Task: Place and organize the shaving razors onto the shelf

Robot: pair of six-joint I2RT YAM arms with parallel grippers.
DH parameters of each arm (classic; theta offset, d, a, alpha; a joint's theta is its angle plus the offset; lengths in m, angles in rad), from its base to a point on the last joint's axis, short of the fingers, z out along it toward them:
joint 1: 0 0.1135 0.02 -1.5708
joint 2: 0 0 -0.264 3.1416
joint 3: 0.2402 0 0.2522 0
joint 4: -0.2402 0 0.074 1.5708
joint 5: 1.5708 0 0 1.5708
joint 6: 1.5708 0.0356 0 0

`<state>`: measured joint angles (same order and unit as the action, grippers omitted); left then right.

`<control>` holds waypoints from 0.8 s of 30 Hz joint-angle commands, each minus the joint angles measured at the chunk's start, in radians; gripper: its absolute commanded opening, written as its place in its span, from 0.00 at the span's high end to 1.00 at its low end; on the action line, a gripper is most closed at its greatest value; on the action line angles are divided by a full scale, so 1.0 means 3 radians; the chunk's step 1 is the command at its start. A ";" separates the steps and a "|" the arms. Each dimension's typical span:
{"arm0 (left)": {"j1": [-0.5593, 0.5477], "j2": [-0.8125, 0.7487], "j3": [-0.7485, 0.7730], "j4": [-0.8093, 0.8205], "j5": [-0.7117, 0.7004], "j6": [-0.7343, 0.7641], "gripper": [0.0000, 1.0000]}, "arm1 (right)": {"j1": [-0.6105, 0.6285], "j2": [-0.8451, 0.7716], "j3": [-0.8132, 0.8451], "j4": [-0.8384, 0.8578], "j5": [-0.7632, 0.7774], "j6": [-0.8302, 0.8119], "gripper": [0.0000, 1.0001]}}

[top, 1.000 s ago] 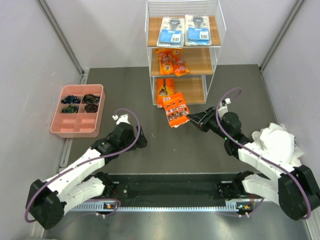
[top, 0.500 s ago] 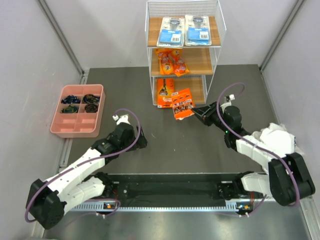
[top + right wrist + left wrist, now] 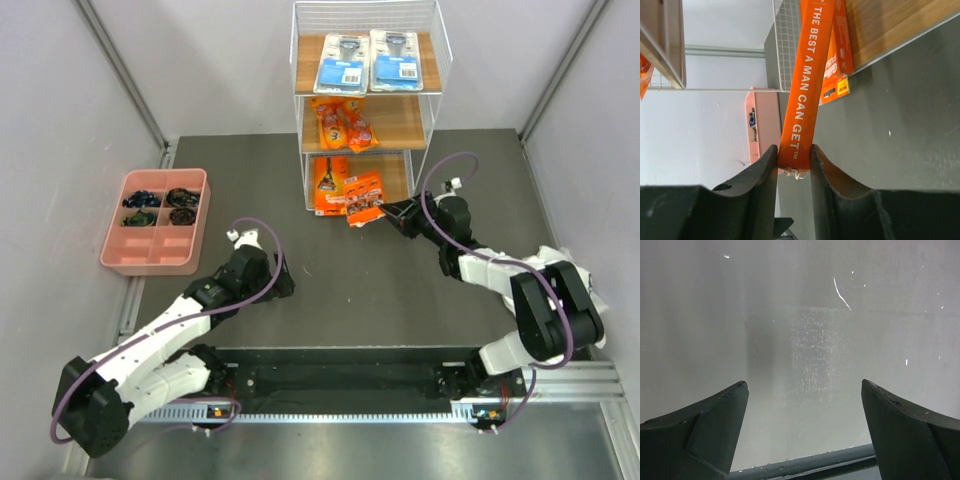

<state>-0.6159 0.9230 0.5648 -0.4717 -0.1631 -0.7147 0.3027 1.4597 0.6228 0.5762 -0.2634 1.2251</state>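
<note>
Orange card, the one pack left to seat, we hold pinched edge-on in our right gripper at the front bottom board of the shelf beside the long box, blister cards and pouches already shelved above, our left gripper idle, jaws spread.

Dark grey, scuffed tabletop — pale walls on 3 sides.

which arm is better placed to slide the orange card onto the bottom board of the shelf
Right. The right end effector is shut on the orange card at the bottom board of the shelf. The left end effector is open and empty, well back from it.
</note>
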 commanded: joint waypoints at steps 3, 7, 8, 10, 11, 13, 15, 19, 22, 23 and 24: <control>0.0013 -0.0004 0.0060 0.0079 0.0063 0.0051 0.01 | -0.0150 0.0252 0.0322 0.0380 -0.0037 -0.0065 1.00; 0.0008 0.0012 0.0091 0.0084 0.0068 0.0086 0.01 | -0.0175 0.0436 0.0440 0.0385 -0.0058 -0.0085 1.00; 0.0008 0.0017 0.0096 0.0074 0.0068 0.0092 0.01 | -0.0181 0.0467 0.0480 0.0375 -0.0053 -0.0085 1.00; 0.0008 0.0037 0.0106 0.0074 0.0073 0.0097 0.01 | -0.0176 0.0580 0.0506 0.0411 -0.0053 -0.0075 1.00; 0.0008 0.0042 0.0101 0.0069 0.0078 0.0102 0.01 | -0.0176 0.0610 0.0527 0.0421 -0.0053 -0.0060 1.00; 0.0008 0.0037 0.0101 0.0069 0.0078 0.0107 0.01 | -0.0176 0.0713 0.0537 0.0467 -0.0042 -0.0024 1.00; 0.0008 0.0037 0.0101 0.0074 0.0078 0.0107 0.01 | -0.0176 0.0789 0.0552 0.0503 -0.0037 -0.0003 1.00; 0.0008 0.0037 0.0112 0.0074 0.0078 0.0122 0.01 | -0.0176 0.0881 0.0547 0.0477 0.0024 0.0038 1.00; 0.0008 0.0058 0.0117 0.0074 0.0089 0.0127 0.01 | -0.0175 0.0963 0.0603 0.0376 0.0040 0.0027 1.00; 0.0008 0.0068 0.0122 0.0079 0.0094 0.0127 0.01 | -0.0176 0.1009 0.0644 0.0314 0.0034 0.0012 1.00; 0.0008 0.0073 0.0117 0.0074 0.0104 0.0127 0.01 | -0.0176 0.1035 0.0675 0.0273 0.0009 -0.0003 1.00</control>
<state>-0.6159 0.9348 0.5652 -0.4717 -0.1452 -0.6952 0.2569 1.7344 0.7532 0.6559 -0.2646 1.2335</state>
